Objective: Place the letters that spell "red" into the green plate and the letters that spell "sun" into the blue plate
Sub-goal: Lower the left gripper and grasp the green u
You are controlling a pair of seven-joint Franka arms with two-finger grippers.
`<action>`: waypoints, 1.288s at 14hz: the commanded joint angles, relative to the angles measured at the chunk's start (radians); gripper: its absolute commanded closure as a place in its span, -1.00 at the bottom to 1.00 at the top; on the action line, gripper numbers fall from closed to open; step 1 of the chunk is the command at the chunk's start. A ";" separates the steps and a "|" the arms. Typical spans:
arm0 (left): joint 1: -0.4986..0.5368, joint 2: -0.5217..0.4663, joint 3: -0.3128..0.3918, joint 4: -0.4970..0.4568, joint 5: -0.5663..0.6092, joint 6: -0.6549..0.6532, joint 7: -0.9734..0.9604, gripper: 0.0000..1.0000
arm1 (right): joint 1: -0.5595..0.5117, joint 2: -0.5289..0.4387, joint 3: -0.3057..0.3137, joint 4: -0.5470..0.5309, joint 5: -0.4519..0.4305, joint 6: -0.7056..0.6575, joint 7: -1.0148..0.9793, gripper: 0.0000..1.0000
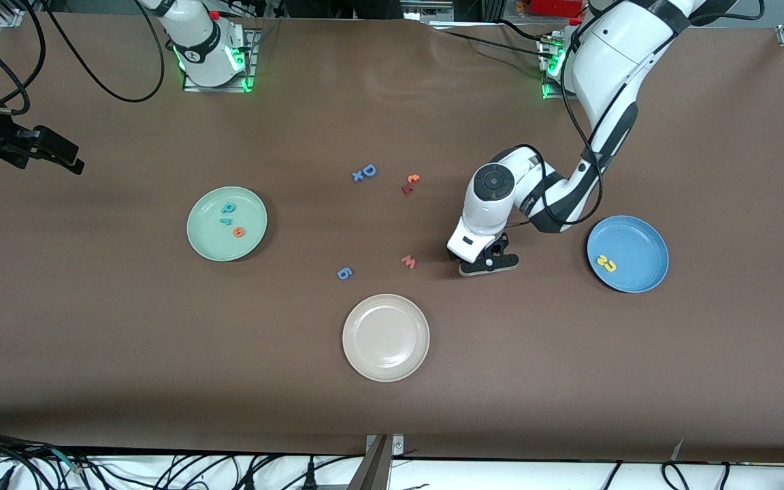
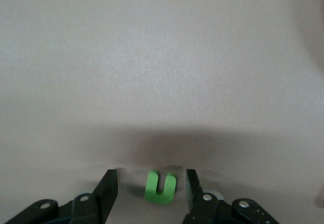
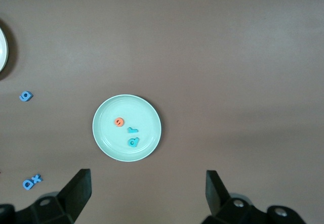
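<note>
The green plate (image 1: 208,238) lies toward the right arm's end of the table and holds the teal d (image 1: 229,207), the teal r (image 1: 225,220) and the orange e (image 1: 238,232). The blue plate (image 1: 640,238) holds two yellow letters (image 1: 606,263). My left gripper (image 1: 487,264) is down at the table between the red w and the blue plate. In the left wrist view it (image 2: 151,178) stands open around the green n (image 2: 161,188), a gap on each side. My right gripper (image 3: 147,191) hangs open high up, with the green plate (image 3: 109,118) in its view.
A cream plate (image 1: 386,337) lies nearer to the front camera at mid table. Loose letters lie about: a blue g (image 1: 344,273), a red w (image 1: 409,261), a blue D with an x (image 1: 365,173), and orange-red letters (image 1: 410,184). A black device (image 1: 24,146) juts in at the table's edge.
</note>
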 commanded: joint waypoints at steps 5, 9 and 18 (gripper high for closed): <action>-0.011 0.026 0.008 0.023 0.035 -0.006 -0.013 -0.25 | 0.001 0.008 0.003 0.024 -0.010 -0.019 -0.006 -1.00; -0.011 0.032 0.006 0.020 0.036 -0.005 -0.013 -0.22 | 0.001 0.008 0.003 0.024 -0.010 -0.019 -0.008 -1.00; -0.020 0.034 0.006 0.011 0.036 -0.005 -0.014 0.42 | 0.001 0.008 0.003 0.022 -0.010 -0.019 -0.008 -1.00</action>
